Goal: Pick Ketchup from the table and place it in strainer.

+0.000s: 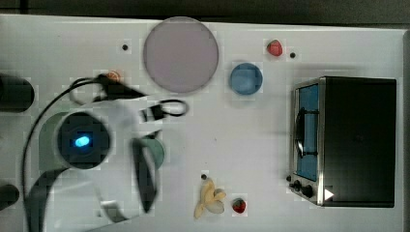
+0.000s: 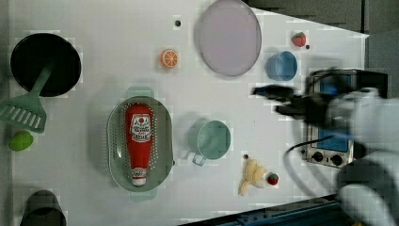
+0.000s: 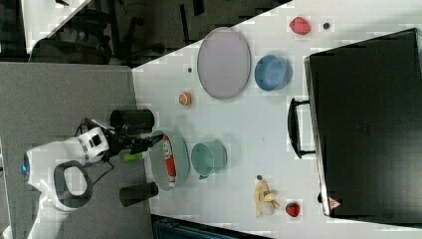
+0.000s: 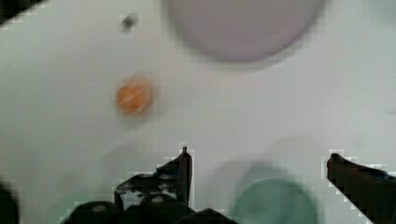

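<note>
On the table: Ketchup [image 2: 139, 142] lies lengthwise inside the strainer [image 2: 116, 143], cap toward the left view's bottom, label facing up; nothing grips it.
Ketchup, right view: only a red strip with a white patch [image 3: 168, 158] shows inside the basket.
Strainer, top view: mostly hidden beneath the arm; a pale green edge [image 1: 47, 140] shows at the top view's left.
Strainer, right view: seen from above [image 3: 160, 172], its perforations not resolvable.
Gripper: fingers spread apart and holding nothing in the wrist view [image 4: 259, 163], with bare table and a green cup [image 4: 275, 203] between and beyond them.
Gripper, left view: a blurred dark shape [image 2: 275, 96] raised above the table, overlapping the toaster oven [image 2: 329, 141]; finger outline hard to trace.
Gripper, right view: dark fingers [image 3: 142, 143] just beside the strainer's rim, height above it not clear.
Orange slice: sharp in the left view [image 2: 169, 58]; half covered by a cable in the top view [image 1: 113, 75]; a soft blob in the wrist view [image 4: 133, 95].
Grey plate: whole in the top view [image 1: 180, 54]; cut off by the frame edge in the wrist view [image 4: 243, 28].
Green cup, top view: partly covered by the arm [image 1: 157, 151].
Banana: peeled, near a strawberry [image 1: 239, 205]; its detail [image 1: 209, 197] is indistinct.
</note>
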Robot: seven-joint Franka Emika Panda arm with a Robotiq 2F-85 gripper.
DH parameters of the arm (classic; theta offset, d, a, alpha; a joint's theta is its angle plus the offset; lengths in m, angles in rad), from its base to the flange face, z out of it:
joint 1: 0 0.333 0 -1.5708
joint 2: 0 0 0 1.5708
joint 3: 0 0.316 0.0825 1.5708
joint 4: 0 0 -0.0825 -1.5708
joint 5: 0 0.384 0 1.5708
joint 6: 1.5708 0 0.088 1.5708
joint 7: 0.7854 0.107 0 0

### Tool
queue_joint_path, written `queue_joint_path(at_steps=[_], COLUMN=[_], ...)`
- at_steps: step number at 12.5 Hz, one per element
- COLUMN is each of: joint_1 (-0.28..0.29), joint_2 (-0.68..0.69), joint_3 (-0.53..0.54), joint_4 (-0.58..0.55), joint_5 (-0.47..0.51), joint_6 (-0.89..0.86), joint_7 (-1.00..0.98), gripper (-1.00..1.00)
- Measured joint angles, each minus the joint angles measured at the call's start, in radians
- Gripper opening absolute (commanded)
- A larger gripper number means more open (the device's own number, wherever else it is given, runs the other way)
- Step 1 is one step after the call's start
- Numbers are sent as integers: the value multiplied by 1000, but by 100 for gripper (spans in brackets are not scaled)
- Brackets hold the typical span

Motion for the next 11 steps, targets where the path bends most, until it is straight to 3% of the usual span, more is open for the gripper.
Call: queue_joint_path(at_steps=[6, 8, 11], joint_1=[-57, -78, -72], joint_2=[-128, -146, -145], joint_3=[-290, -318, -311], joint_4=[217, 299, 380], joint_5=[40, 37, 50], joint_6=[-504, -627, -674], joint_7=[0, 0, 0], gripper=[100, 100, 100])
